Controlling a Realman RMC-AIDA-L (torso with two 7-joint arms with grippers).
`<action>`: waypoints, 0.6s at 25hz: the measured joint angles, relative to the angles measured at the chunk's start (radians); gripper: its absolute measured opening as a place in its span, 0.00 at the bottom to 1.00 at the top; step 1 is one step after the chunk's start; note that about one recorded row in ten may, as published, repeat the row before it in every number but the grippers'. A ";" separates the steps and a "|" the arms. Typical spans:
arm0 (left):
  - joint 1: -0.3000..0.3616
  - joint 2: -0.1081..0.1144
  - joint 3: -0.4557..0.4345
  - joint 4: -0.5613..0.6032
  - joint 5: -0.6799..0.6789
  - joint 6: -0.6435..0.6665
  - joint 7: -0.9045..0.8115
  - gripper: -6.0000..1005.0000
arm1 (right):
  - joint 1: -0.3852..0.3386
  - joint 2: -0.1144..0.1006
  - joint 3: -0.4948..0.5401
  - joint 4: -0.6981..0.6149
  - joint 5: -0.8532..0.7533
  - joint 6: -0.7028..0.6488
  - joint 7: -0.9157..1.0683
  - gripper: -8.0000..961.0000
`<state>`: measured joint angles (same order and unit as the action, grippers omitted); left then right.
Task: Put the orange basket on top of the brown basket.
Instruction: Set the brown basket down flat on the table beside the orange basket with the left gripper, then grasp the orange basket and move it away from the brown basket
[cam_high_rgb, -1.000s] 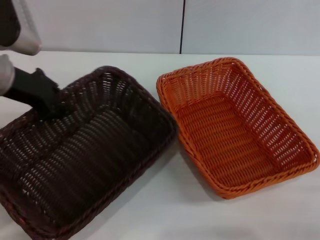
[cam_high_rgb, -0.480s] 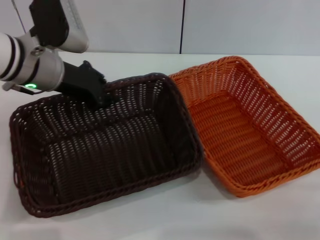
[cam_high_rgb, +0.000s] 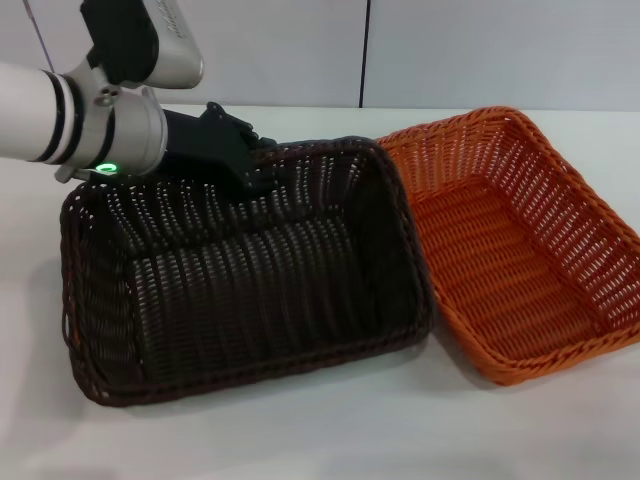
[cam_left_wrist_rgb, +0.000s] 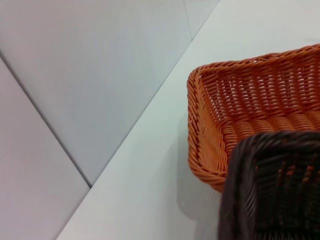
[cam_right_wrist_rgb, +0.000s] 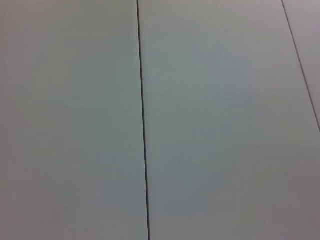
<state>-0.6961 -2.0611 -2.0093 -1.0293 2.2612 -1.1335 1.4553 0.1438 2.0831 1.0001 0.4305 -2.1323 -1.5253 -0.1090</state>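
The brown basket (cam_high_rgb: 250, 285) sits left of centre on the white table, its far side raised a little. My left gripper (cam_high_rgb: 247, 168) is at its far rim, shut on the braided edge. The orange basket (cam_high_rgb: 510, 245) lies to the right, and its left rim touches the brown basket's right rim. The left wrist view shows a corner of the orange basket (cam_left_wrist_rgb: 240, 100) with the brown basket's rim (cam_left_wrist_rgb: 270, 190) in front of it. My right gripper is out of view; its wrist view shows only wall panels.
The white table (cam_high_rgb: 330, 430) has bare surface in front of both baskets and behind them up to the grey panelled wall (cam_high_rgb: 450, 50). The orange basket reaches nearly to the right edge of the head view.
My left gripper has moved right with the brown basket's far rim in it. The brown basket swung and slid right, and the orange basket was pushed right.
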 joint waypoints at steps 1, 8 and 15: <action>0.000 0.000 0.000 0.000 0.000 0.000 0.000 0.30 | 0.000 0.000 0.000 0.000 0.000 0.000 0.000 0.86; 0.026 -0.006 0.085 -0.043 -0.071 0.139 0.000 0.52 | 0.000 0.000 -0.001 -0.008 0.000 0.003 0.000 0.86; 0.251 -0.003 0.448 -0.315 -0.229 0.770 0.011 0.70 | -0.007 0.002 -0.002 -0.009 -0.002 0.004 0.000 0.86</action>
<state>-0.4452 -2.0645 -1.5614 -1.3444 2.0318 -0.3639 1.4658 0.1369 2.0851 0.9978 0.4214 -2.1344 -1.5216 -0.1089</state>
